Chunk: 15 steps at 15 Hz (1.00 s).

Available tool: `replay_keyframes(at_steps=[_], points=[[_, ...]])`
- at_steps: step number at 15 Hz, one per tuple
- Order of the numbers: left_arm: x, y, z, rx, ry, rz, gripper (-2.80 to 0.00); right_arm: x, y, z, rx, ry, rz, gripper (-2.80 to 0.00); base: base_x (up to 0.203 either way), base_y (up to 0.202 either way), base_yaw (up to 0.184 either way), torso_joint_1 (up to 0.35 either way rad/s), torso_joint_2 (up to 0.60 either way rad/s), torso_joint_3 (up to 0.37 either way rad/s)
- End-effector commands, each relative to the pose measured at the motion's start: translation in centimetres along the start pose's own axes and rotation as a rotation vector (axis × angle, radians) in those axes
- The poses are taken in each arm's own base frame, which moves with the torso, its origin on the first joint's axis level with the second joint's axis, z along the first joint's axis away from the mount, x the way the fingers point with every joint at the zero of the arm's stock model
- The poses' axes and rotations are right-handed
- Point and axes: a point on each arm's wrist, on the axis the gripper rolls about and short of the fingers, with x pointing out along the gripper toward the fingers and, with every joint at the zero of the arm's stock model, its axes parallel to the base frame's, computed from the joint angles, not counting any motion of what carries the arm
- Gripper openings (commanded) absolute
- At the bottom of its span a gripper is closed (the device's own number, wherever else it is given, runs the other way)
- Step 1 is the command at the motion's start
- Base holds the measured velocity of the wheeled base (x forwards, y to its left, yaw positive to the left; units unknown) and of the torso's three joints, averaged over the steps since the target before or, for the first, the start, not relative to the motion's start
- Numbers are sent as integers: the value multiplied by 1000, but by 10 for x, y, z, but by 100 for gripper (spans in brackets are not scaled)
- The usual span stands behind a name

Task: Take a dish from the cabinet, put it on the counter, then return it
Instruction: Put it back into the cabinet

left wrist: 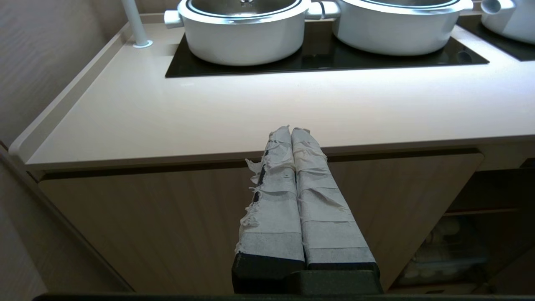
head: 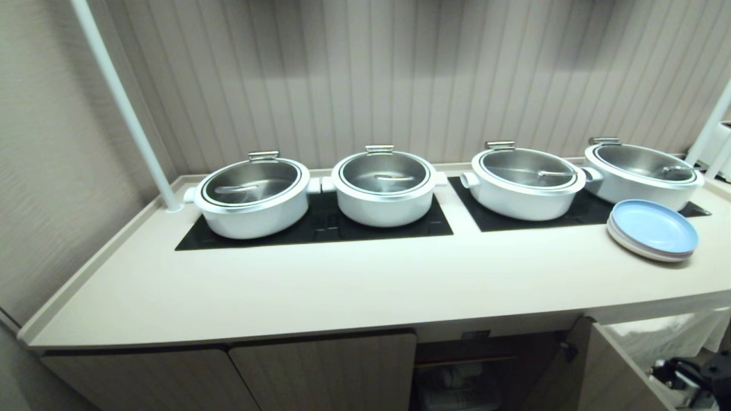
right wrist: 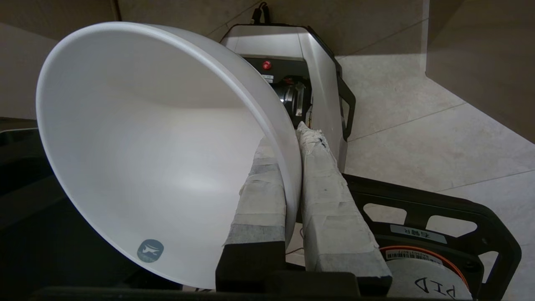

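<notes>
The smooth cream-beige tabletop (head: 320,285) with its rounded edge carries inset black glass cooktop panels (head: 320,225), four white steel-lidded pots (head: 251,197) and a stack of flat pale blue and cream plates (head: 654,229), before a fluted beige wall (head: 400,74). Below, the cabinet (head: 474,371) stands open. Down beside it, the right tool (right wrist: 292,167), tape-wrapped, is clamped on the rim of the glossy white round bowl (right wrist: 138,146). The left tool (left wrist: 290,133) rests fingers together before the tabletop's edge.
</notes>
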Motion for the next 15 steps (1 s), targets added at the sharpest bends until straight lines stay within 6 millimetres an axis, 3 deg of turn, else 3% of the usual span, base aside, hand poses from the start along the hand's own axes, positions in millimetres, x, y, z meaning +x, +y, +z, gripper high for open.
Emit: replay_keyframes(at_steps=[1, 15], points=[[0, 0, 0, 0, 0, 1, -280, 1, 0, 0, 4, 7, -2, -280, 0, 0, 0, 0, 0, 0], [0, 0, 0, 0, -1, 0, -280, 0, 0, 0, 6, 4, -4, -280, 0, 0, 0, 0, 0, 0]])
